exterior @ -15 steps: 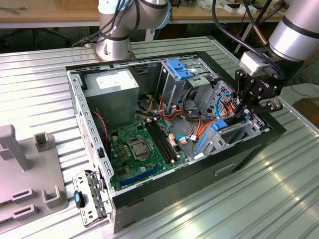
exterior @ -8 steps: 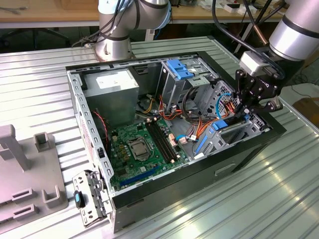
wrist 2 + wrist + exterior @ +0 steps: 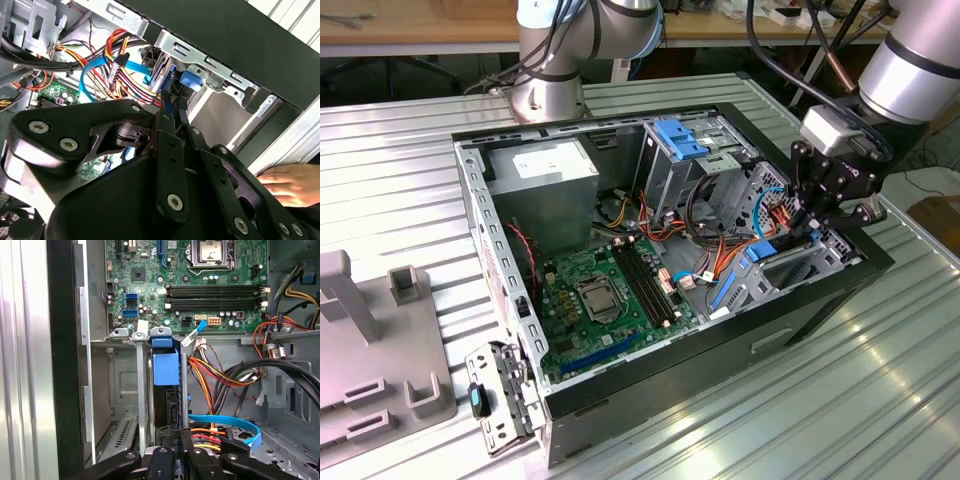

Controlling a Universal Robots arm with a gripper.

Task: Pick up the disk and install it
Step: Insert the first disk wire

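I see the gripper (image 3: 809,232) down in the case (image 3: 650,390), jaws clamped on the disk (image 3: 166,390). The disk stands on edge in the lower cage (image 3: 125,405), long axis running toward the motherboard (image 3: 185,285), seemingly part-way in.

A ribbed, silvery sheet-metal bench (image 3: 880,400) spreads below and around the tool, catching bright glare on its ridges. Well away from the tool, at the bench's far end, sits a grey plastic fixture with upright blocks (image 3: 370,350). Behind the bench runs a long light-wood table (image 3: 420,25), dark shadow beneath it.
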